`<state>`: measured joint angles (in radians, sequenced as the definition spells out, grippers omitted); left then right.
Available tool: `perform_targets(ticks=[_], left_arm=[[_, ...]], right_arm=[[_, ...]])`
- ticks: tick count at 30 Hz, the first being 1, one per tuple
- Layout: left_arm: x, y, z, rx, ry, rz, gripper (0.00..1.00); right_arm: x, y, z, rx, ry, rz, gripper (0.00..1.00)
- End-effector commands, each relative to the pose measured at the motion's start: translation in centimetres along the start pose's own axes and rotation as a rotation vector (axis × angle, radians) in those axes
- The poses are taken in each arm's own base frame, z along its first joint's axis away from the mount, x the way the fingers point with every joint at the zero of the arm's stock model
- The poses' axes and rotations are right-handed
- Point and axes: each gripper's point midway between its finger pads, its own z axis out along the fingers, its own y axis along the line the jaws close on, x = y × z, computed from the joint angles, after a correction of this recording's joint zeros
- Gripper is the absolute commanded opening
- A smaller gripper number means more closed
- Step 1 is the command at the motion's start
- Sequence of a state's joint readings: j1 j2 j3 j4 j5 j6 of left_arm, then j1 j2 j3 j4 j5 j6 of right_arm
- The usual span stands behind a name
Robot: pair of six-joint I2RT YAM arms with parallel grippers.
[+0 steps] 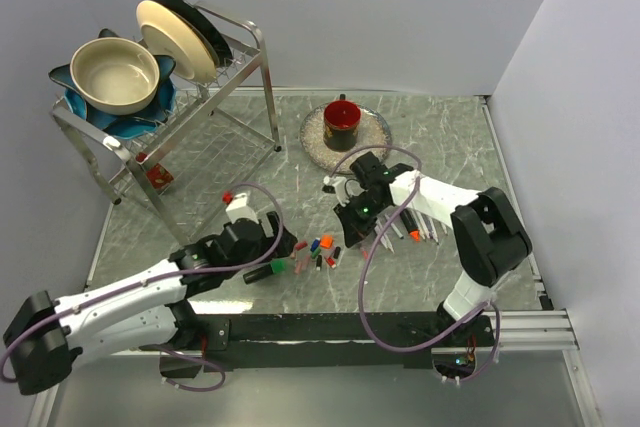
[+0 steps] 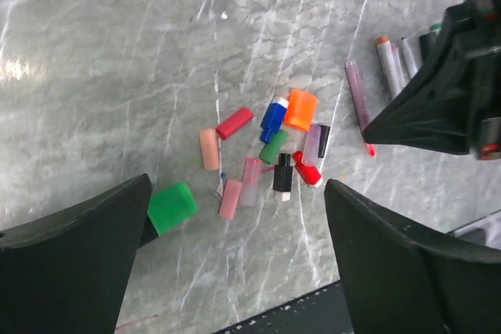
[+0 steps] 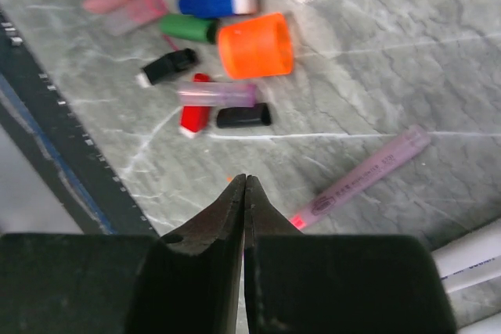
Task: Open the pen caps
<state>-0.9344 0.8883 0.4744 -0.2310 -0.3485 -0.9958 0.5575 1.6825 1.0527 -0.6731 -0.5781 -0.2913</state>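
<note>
Right wrist: right tool (image 3: 245,181) pressed together, pink pen (image 3: 364,180) just right of tip. Spread, then grip barrel (left tool (image 2: 236,193) spread); dodge pen caps (image 3: 256,44) ahead.

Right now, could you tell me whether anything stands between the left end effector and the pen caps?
Nothing visible does: the open left end effector faces the pen caps across bare tabletop, the green cap beside one finger. The shut right end effector is off to the side, by the pens.
</note>
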Motion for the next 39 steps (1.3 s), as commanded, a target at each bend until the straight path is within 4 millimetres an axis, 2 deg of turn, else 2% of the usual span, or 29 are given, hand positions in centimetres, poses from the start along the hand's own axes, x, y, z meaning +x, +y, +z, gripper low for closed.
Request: perform_targets(ticks=[1,5,12,19,25,29,31,33,35,39], left_arm=[[1.1,2.4,-0.4,-0.063,0.008,-0.101,0.99],[2.5,4.6,-0.3,-0.154,0.043,-0.181,0.99],[4.2,6.3,0.2,-0.281,0.083,-0.344,0.99],[4.9,6.9,0.7,-0.418,0.119,-0.383,0.99],[4.9,7.0,1.1,-0.482,0.145,-0.318,0.99],[4.8,7.5,1.2,-0.508,0.170,-0.185,0.99],[4.3,6.8,1.1,-0.501,0.186,-0.128,0.99],[4.4,7.1,0.7,-0.520,0.213,-0.041,1.00],[4.1,6.5,0.5,-0.509,0.223,0.028,0.99],[4.1,5.3,-0.5,-0.471,0.265,0.140,0.99]], right_arm=[[-0.2,-1.2,0.4,0.105,0.013,-0.020,0.08],[0.3,-1.9,1.1,0.148,0.049,-0.019,0.09],[0.9,-3.4,1.4,0.226,0.083,-0.011,0.09],[1.1,-5.2,0.9,0.321,0.097,0.001,0.09],[0.9,-6.8,-0.6,0.392,0.067,0.027,0.09],[0.6,-5.9,-1.4,0.342,0.047,0.000,0.10],[-0.2,-4.2,-1.7,0.259,0.016,-0.035,0.11],[-0.6,-2.9,-2.2,0.204,-0.006,-0.077,0.13],[-0.9,-1.8,-2.7,0.158,-0.029,-0.106,0.15],[-1.3,-1.3,-3.2,0.139,-0.056,-0.126,0.17]])
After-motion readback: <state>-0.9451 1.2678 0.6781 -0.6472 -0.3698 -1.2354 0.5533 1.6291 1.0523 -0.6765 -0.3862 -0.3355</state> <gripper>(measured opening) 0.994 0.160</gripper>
